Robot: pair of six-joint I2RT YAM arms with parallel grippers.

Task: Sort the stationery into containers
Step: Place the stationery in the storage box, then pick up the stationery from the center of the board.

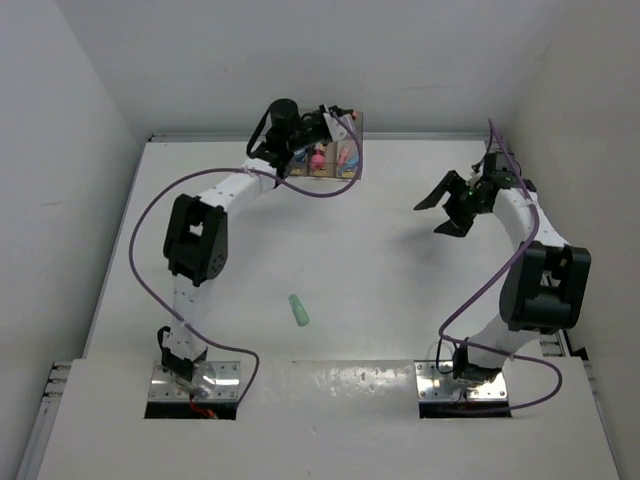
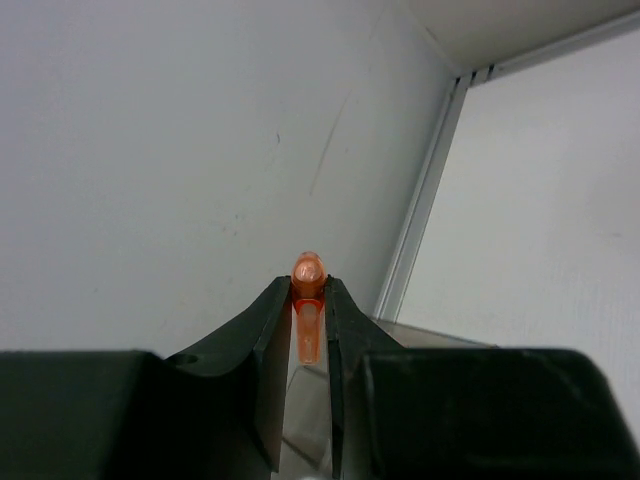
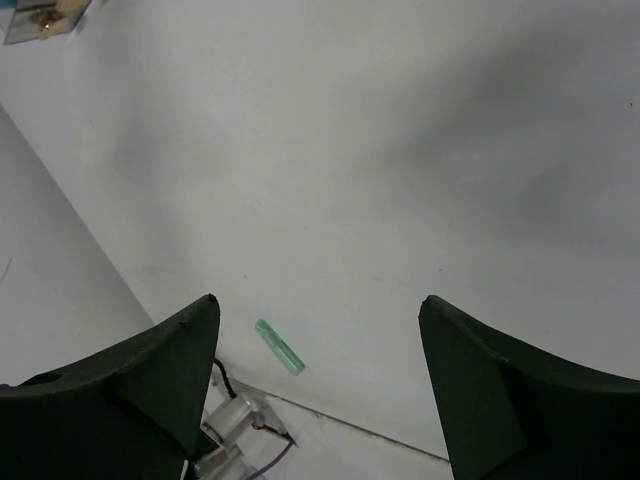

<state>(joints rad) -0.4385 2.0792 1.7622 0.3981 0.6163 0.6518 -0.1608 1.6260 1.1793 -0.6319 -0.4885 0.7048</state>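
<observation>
White table (image 1: 400, 290), bare white walls (image 1: 200, 60). The left gripper (image 2: 308, 290), clenched on one orange capsule (image 2: 307, 272), hovers at the containers (image 1: 357, 150) by the far edge; their contents are too small to count. One green capsule (image 1: 298, 310) lies mid-table, long axis roughly near-to-far, closer to the left arm's base. The right gripper (image 1: 438, 213) is spread wide and empty, well apart to the capsule's right and farther back.

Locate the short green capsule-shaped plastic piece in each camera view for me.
Top external: the short green capsule-shaped piece lies just left of centre.
Left wrist: not in it.
Right wrist: low, left of centre.
Shared landmark: the translucent grey-brown row of bins, top centre in top external, top-left corner in right wrist.
</observation>
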